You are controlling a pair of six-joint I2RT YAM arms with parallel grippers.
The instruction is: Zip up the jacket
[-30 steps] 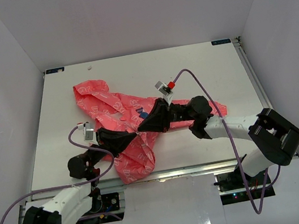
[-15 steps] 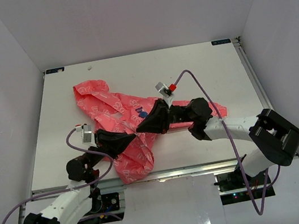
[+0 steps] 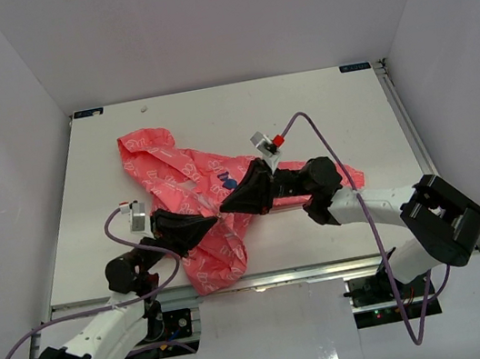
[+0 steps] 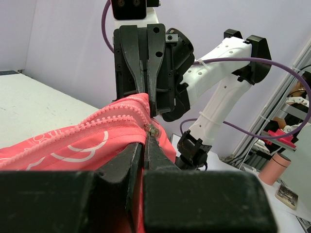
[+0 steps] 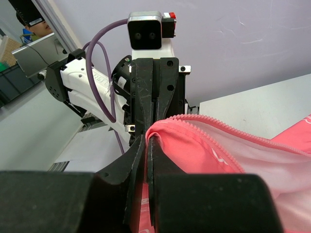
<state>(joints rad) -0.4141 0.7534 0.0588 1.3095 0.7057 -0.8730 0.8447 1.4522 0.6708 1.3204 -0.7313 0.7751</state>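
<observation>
The coral-pink jacket (image 3: 160, 170) with white print and a dark-blue logo (image 3: 228, 181) lies crumpled mid-table. My left gripper (image 3: 215, 221) and right gripper (image 3: 226, 209) meet tip to tip over its lower front. In the left wrist view my left gripper (image 4: 145, 138) is shut on the small metal zipper slider (image 4: 153, 130), with zipper teeth (image 4: 97, 124) running left. The right gripper (image 4: 146, 94) faces it, pinching the jacket (image 4: 73, 141) edge just above. In the right wrist view my right gripper (image 5: 146, 140) is shut on a fold of the jacket (image 5: 194, 150) beside its zipper teeth (image 5: 218, 128).
The white table (image 3: 321, 111) is boxed in by pale walls on three sides, with a metal rail at its front edge (image 3: 266, 278). Purple cables loop from both wrists. Beyond the table, a pink cylinder (image 4: 274, 170) stands in the left wrist view.
</observation>
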